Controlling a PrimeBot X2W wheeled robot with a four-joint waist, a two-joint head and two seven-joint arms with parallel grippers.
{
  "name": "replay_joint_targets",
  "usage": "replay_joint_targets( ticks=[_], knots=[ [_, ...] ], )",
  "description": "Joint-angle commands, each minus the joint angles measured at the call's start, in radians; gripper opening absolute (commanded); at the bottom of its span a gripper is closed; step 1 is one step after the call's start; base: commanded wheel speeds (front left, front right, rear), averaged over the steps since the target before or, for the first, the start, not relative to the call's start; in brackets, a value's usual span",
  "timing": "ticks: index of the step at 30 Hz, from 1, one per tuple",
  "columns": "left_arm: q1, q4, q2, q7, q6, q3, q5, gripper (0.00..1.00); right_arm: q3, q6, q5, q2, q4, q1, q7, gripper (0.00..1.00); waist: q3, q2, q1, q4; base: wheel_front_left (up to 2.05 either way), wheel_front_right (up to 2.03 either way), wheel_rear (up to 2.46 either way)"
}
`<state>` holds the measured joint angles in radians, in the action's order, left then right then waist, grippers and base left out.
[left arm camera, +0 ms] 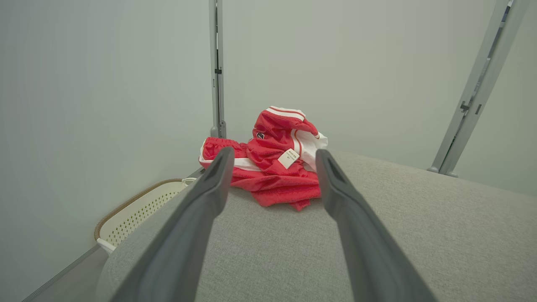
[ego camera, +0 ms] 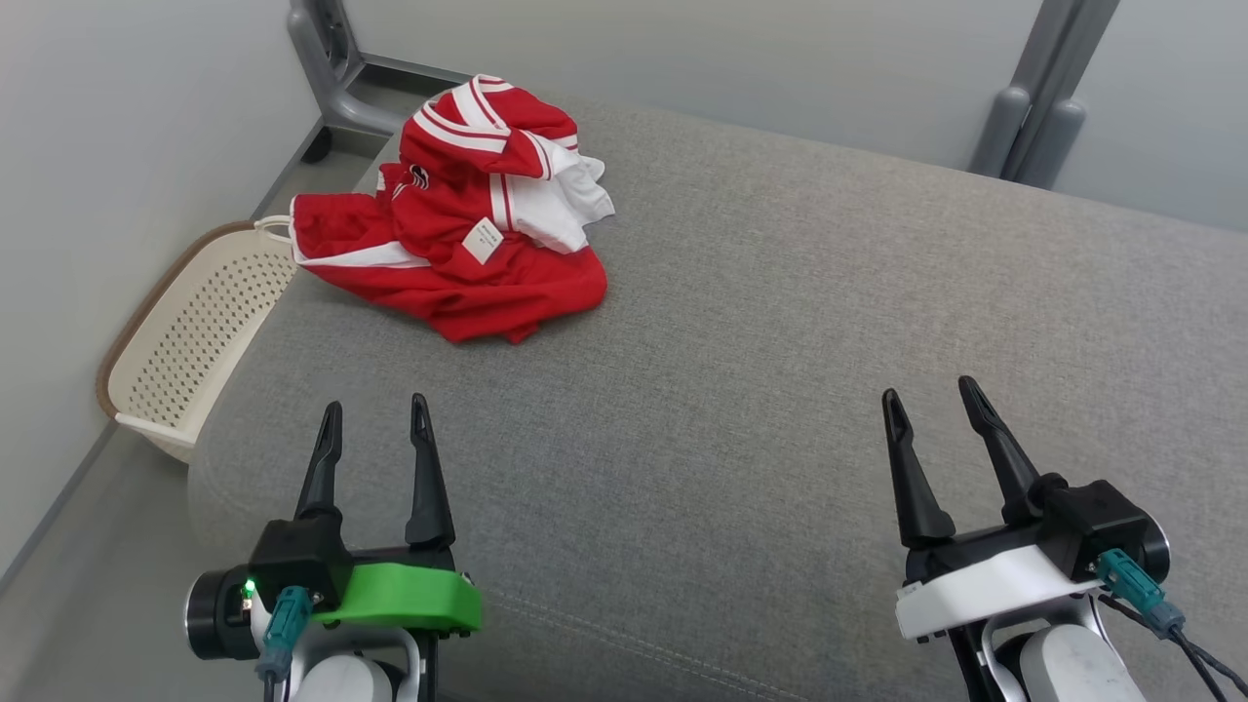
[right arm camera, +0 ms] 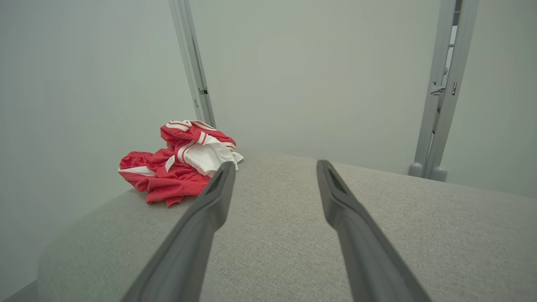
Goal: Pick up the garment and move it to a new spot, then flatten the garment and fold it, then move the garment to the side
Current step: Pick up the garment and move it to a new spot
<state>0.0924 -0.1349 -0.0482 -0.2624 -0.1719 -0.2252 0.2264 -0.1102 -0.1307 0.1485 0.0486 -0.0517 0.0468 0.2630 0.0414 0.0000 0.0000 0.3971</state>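
Nearest the head camera, the left gripper [ego camera: 376, 402] sat at the lower left with a green mount behind its two dark fingers. Its jaws stood wide apart with nothing between them. At the lower right, the right gripper [ego camera: 927, 387], on a white mount, had its jaws just as wide and equally empty. Both were above the near part of a broad grey cushion [ego camera: 760, 351]; neither touched the fabric.

Well apart from both, the garment [ego camera: 458, 253] lay crumpled in a heap at the cushion's far left corner. It was red with white stripes and white panels, and a small white tag [ego camera: 483, 240] faced upward on top of it. One red fold reached the cushion's left edge.

Beside that edge, a cream perforated basket [ego camera: 195, 331] with a brown rim stood on the floor [ego camera: 58, 604] against the pale wall [ego camera: 117, 146]. Grey metal posts [ego camera: 1038, 107] rose behind the cushion at its far corners.

Along the left wrist camera's line, the heap showed ahead between the two fingers. From the right wrist camera, it lay off to the left of the fingers.
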Motion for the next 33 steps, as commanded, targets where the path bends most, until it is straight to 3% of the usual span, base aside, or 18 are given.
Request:
replay_joint_targets(
  ticks=[1,18,26,33],
  knots=[
    [-0.006,-0.003,-0.004,-0.002,0.005,-0.002,0.003,1.00,0.002,0.000,-0.001,0.003,0.001,-0.005,0.004,1.00,-0.003,0.0000,0.0000,0.023,0.00,0.00,0.00],
    [0.032,0.013,-0.004,-0.002,-0.001,0.016,0.063,1.00,0.004,0.000,-0.054,0.004,-0.014,0.029,0.004,1.00,0.079,0.0000,0.0000,0.014,0.00,0.00,0.00],
    [0.139,0.031,-0.004,-0.002,0.001,0.042,0.179,1.00,0.007,0.000,-0.107,0.004,-0.010,0.096,0.004,1.00,0.223,0.0000,0.0000,-0.025,0.00,0.00,0.00],
    [0.327,0.000,-0.004,-0.002,0.040,0.091,0.224,1.00,-0.016,0.000,-0.130,0.023,-0.014,0.165,0.004,1.00,0.352,0.0000,0.0000,-0.057,0.00,0.00,0.00]
  ],
)
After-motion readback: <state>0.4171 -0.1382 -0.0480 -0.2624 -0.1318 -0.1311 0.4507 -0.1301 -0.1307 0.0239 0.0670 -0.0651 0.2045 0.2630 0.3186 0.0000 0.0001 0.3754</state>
